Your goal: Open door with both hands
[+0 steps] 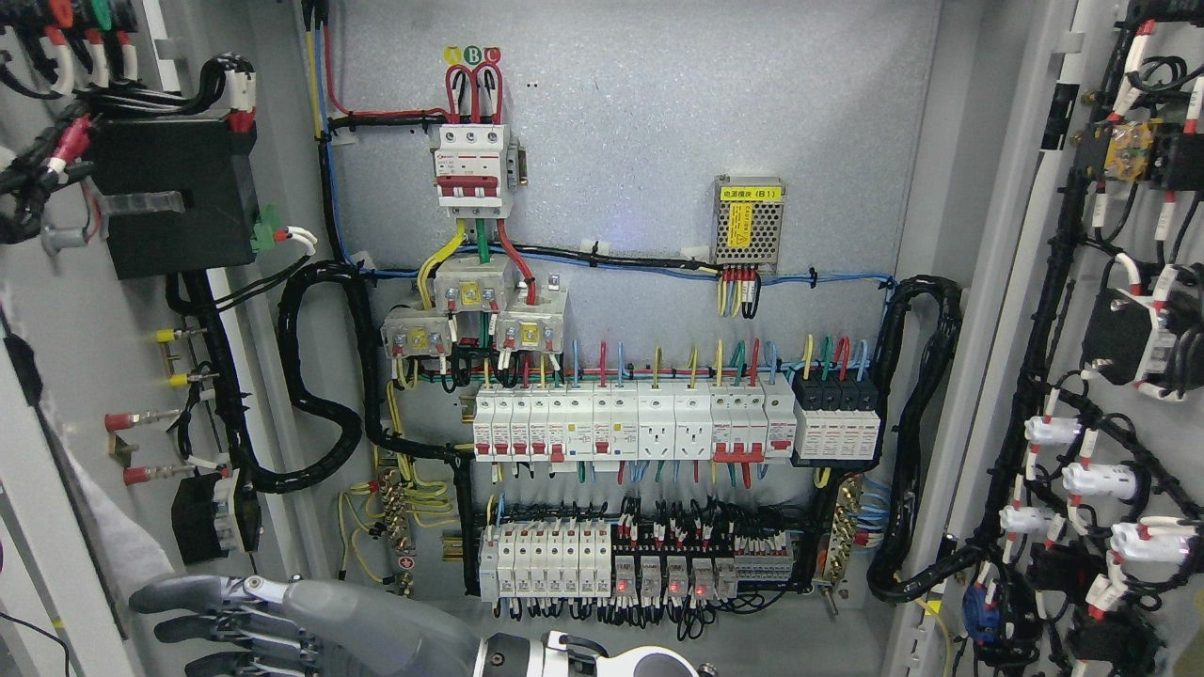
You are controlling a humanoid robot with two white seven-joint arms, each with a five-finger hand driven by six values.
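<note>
Bright, even light fills the cabinet; the back panel is sharp, with soft shadows and slightly blurred edges.

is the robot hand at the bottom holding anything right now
Nothing is held: the hand has its fingers stretched toward the open left door, gripping no part of it.

Grey cabinet, white breakers (red levers), black cables

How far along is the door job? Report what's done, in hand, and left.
Done: the left door and right door both stand swung wide, with the breakers inside fully exposed. In hand: one robot hand reaches low toward the left door; which arm it belongs to is unclear. Left: probably just a final push, if any, and pulling the hand back.
</note>
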